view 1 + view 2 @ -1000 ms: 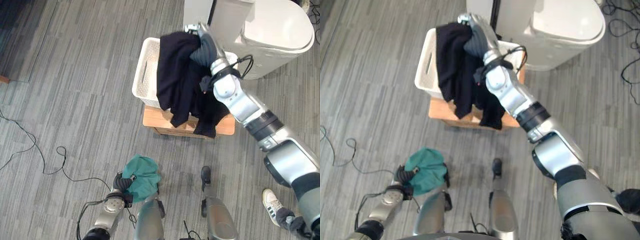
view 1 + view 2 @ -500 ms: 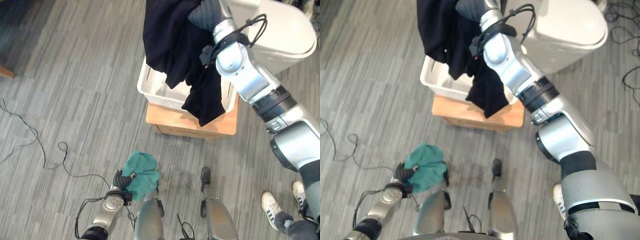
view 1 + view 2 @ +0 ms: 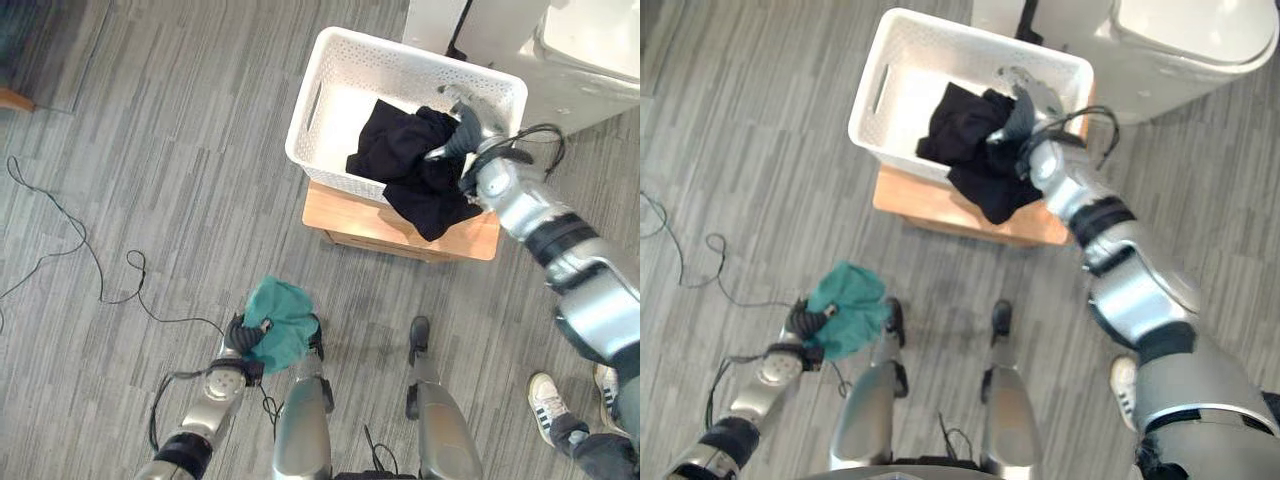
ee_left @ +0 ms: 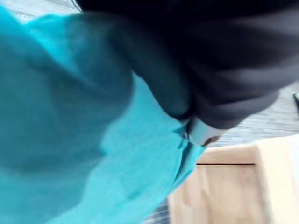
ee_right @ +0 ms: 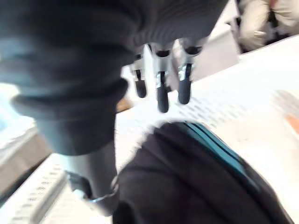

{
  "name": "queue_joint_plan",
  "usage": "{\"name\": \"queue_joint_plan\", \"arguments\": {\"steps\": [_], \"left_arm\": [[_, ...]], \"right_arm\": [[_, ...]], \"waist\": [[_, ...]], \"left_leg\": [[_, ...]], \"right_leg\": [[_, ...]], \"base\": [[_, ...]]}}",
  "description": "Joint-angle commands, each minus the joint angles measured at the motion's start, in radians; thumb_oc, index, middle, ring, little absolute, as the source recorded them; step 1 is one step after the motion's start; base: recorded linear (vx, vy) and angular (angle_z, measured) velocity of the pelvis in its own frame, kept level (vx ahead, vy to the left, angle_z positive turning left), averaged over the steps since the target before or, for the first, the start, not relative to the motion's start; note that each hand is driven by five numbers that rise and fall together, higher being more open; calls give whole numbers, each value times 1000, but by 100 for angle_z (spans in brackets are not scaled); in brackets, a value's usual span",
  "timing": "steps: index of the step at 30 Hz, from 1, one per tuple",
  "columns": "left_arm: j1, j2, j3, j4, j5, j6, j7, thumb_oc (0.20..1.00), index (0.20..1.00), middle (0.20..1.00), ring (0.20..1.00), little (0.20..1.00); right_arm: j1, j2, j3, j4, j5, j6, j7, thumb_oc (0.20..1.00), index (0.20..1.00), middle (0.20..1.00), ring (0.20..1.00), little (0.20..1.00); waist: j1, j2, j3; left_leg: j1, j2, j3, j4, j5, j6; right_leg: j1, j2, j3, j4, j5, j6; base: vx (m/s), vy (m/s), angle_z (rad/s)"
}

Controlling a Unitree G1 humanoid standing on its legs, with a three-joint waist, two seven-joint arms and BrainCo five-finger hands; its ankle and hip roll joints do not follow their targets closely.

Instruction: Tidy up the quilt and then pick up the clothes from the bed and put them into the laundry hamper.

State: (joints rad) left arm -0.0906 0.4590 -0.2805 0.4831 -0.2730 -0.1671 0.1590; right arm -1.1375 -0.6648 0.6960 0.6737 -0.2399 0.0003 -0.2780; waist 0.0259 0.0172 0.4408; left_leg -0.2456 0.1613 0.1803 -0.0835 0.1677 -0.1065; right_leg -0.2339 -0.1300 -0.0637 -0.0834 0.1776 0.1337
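Down at seven o'clock my left hand [image 3: 243,352] stays clenched on the teal garment [image 3: 278,332], a soft crumpled bundle waiting its turn. Up at one o'clock, the black clothes [image 3: 415,168] that hung from my raised arm a second ago now lie heaped in the laundry hamper [image 3: 335,70], one limp fold draped over its near rim onto the wooden stand [image 3: 345,219]. My right hand [image 3: 466,118] hovers above them, fingers [image 5: 161,91] straight, released. One load delivered. The hamper is white perforated plastic, rectangular, rigid.
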Motion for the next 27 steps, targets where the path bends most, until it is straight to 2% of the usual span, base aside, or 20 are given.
{"name": "queue_joint_plan", "arguments": {"steps": [1, 4, 5, 6, 8, 9, 10, 11, 14, 18, 21, 23, 27], "left_arm": [[55, 13, 10, -92, -20, -44, -25, 200, 200, 200, 200, 200], [100, 4, 56, -183, 1, -39, -35, 200, 200, 200, 200, 200], [100, 4, 56, -183, 1, -39, -35, 200, 200, 200, 200, 200], [125, -5, 96, -240, 0, -40, -34, 200, 200, 200, 200, 200], [126, 0, 147, -322, -7, -53, -29, 200, 200, 200, 200, 200], [129, 3, 144, -327, -7, -50, -29, 200, 200, 200, 200, 200], [128, 22, 196, -404, 20, -60, -20, 200, 200, 200, 200, 200], [122, 29, 220, -434, 31, -67, -13, 200, 200, 200, 200, 200], [54, 60, 275, -471, 56, -76, 25, 200, 200, 200, 200, 200], [-93, 160, 304, -429, 184, -61, 113, 200, 200, 200, 200, 200], [-252, 235, 265, -306, 240, -34, 181, 200, 200, 200, 200, 200], [-341, 270, 225, -232, 275, -14, 210, 200, 200, 200, 200, 200], [-565, 304, 112, -87, 281, 10, 265, 200, 200, 200, 200, 200]], "right_arm": [[155, -61, -92, -164, -109, -16, -3, 1000, 1000, 1000, 1000, 1000], [494, -86, -284, -363, -159, -35, 13, 1000, 1000, 1000, 1000, 1000], [494, -86, -284, -363, -159, -35, 13, 1000, 1000, 1000, 1000, 1000], [738, -71, -427, -441, -165, -42, 14, 1000, 1000, 1000, 1000, 1000], [938, -44, -538, -459, -170, -45, 17, 1000, 1000, 1000, 1000, 1000], [949, -42, -546, -467, -171, -43, 20, 1000, 1000, 1000, 1000, 1000], [1115, 4, -631, -476, -169, -45, 31, 1000, 1000, 1000, 1000, 1000], [1183, 35, -660, -466, -162, -49, 35, 1000, 1000, 1000, 1000, 1000], [1301, 79, -668, -410, -170, -56, 56, 1000, 1000, 1000, 1000, 1000], [1357, 92, -635, -311, -196, -61, 66, 1000, 1000, 1000, 1000, 1000], [1390, 82, -601, -271, -194, -69, 83, 1000, 1000, 1000, 1000, 1000], [1393, 83, -570, -247, -195, -74, 86, 1000, 1000, 1000, 1000, 1000], [1368, 80, -533, -206, -144, -72, 76, 1000, 1000, 1000, 1000, 1000]], "waist": [[-56, -47, -105], [-93, -55, -146], [-93, -55, -146], [-119, -58, -174], [-150, -60, -201], [-145, -62, -203], [-171, -65, -223], [-184, -66, -231], [-218, -69, -245], [-260, -78, -243], [-305, -82, -243], [-319, -84, -237], [-357, -86, -195]], "left_leg": [[83, 10, 37, -4, -101, -38], [157, 5, 52, -4, -128, -28], [157, 5, 52, -4, -128, -28], [201, 0, 62, -4, -142, -21], [240, 0, 67, -4, -158, -17], [237, 1, 68, -4, -152, -18], [270, 4, 74, -4, -161, -17], [283, 5, 79, -4, -165, -18], [309, 12, 96, -4, -170, -21], [316, 18, 120, -4, -174, -26], [318, 23, 145, -4, -181, -30], [303, 25, 156, -4, -169, -33], [240, 15, 162, -4, -153, -35]], "right_leg": [[32, 7, 62, -4, -130, 38], [95, 2, 66, -4, -149, 38], [95, 2, 66, -4, -149, 38], [134, -2, 72, -4, -157, 40], [166, -7, 76, -4, -168, 44], [162, -6, 77, -4, -163, 42], [189, -10, 81, -4, -168, 44], [199, -10, 84, -4, -171, 45], [209, -8, 95, -4, -173, 47], [192, 4, 130, -3, -167, 52], [169, 14, 160, -2, -162, 60], [142, 21, 177, -4, -144, 63], [56, 25, 195, 8, -120, 75]], "base": [[93, -16, -4], [87, 12, -14], [78, 30, -21], [90, 26, -18], [103, 25, -12], [108, 23, -6], [73, 21, -27], [113, 36, -19], [55, 14, -23], [-8, -8, -29], [-21, -11, -35], [-46, -18, -37], [-138, -26, -29]]}}
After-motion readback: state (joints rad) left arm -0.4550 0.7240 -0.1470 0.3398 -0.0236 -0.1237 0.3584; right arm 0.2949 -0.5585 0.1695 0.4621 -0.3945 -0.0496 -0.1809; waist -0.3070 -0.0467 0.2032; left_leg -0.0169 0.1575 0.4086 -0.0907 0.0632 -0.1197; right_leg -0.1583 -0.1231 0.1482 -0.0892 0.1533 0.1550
